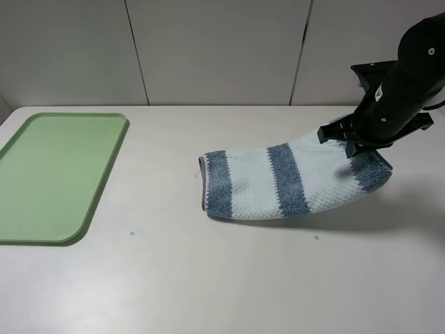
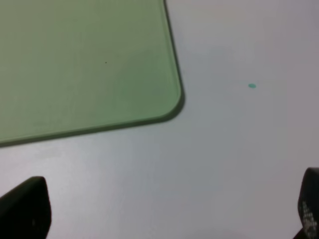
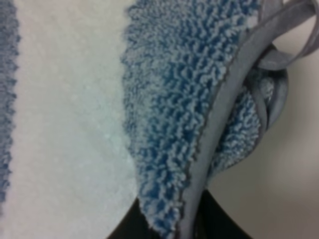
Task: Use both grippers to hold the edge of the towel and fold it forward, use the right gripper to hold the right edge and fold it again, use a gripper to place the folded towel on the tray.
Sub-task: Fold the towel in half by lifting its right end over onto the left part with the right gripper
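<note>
The striped towel [image 1: 278, 184] lies folded on the table right of centre, its right end lifted off the surface. My right gripper [image 1: 356, 148] is shut on that raised right edge. In the right wrist view the blue terry pile [image 3: 169, 99], the grey piped edge [image 3: 219, 114] and a loop tag [image 3: 294, 30] fill the frame, with the black jaws [image 3: 184, 224] pinching the hem. The light-green tray [image 1: 55, 177] sits at the far left. My left gripper [image 2: 169, 214] hangs open above bare table near the tray's rounded corner [image 2: 169, 99]; it is out of the exterior view.
White table with small teal specks [image 1: 132, 233] [image 1: 316, 237]. A pale panelled wall runs behind the table's far edge. Bare tabletop lies between the tray and the towel.
</note>
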